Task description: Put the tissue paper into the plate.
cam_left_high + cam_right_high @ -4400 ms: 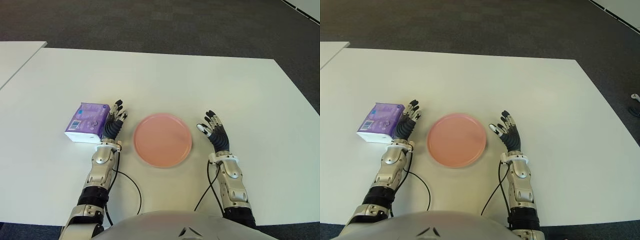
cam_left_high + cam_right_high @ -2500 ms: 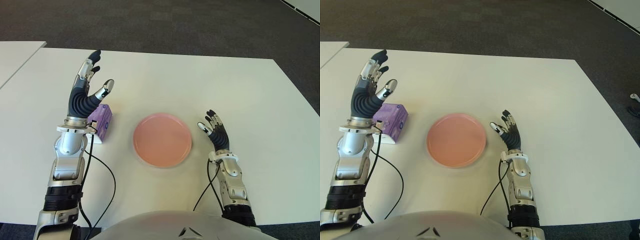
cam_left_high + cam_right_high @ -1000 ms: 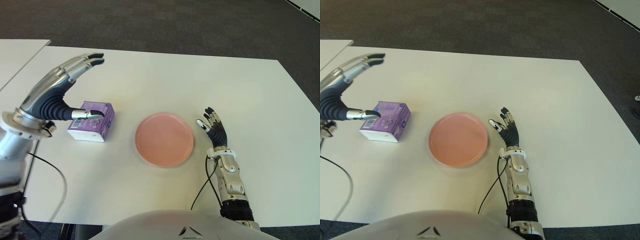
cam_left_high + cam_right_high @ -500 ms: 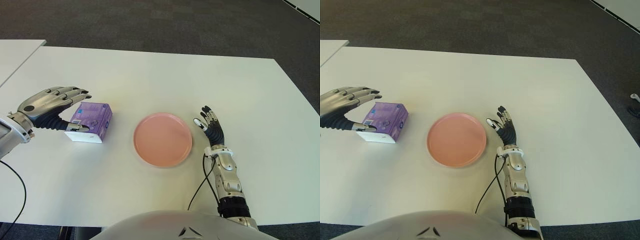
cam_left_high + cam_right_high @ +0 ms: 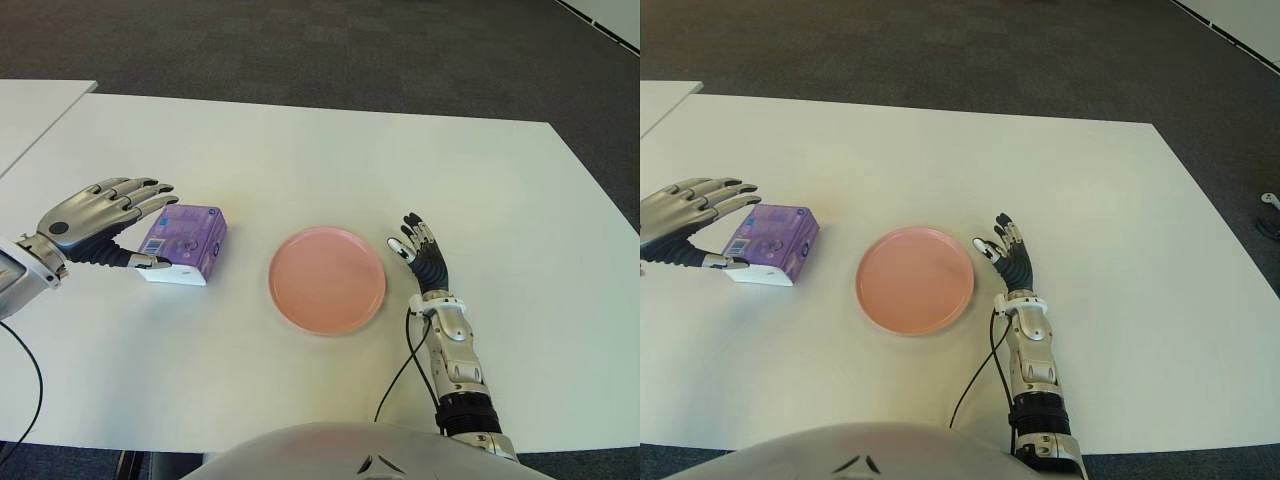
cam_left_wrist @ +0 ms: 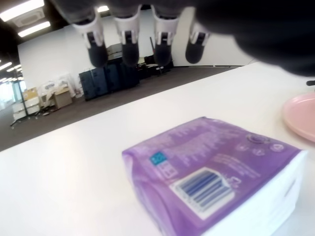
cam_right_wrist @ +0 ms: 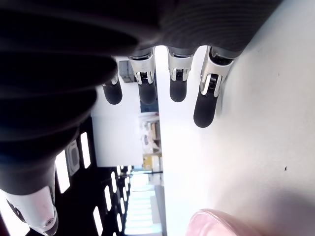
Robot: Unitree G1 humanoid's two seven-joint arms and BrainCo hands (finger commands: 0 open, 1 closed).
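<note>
Reaching in from the robot's left side, the left hand (image 5: 95,218) is spread over the purple tissue paper pack (image 5: 184,243). Fingers (image 5: 140,190) extend above the pack's far-left edge; the thumb sits by its near-left corner. No closed grasp is visible. In the left wrist view the four fingertips (image 6: 129,52) hang above the pack (image 6: 211,177) with open air between, so the hand is released and holds nothing.

Pack lies flat on the white table (image 5: 300,170), left of the pink plate (image 5: 327,279) and apart from it. Plate holds nothing.

Right hand (image 5: 424,262) shows just beside the plate's right rim, fingers straight and relaxed, empty. Right wrist view shows its fingertips (image 7: 205,105) extended over bare table.
</note>
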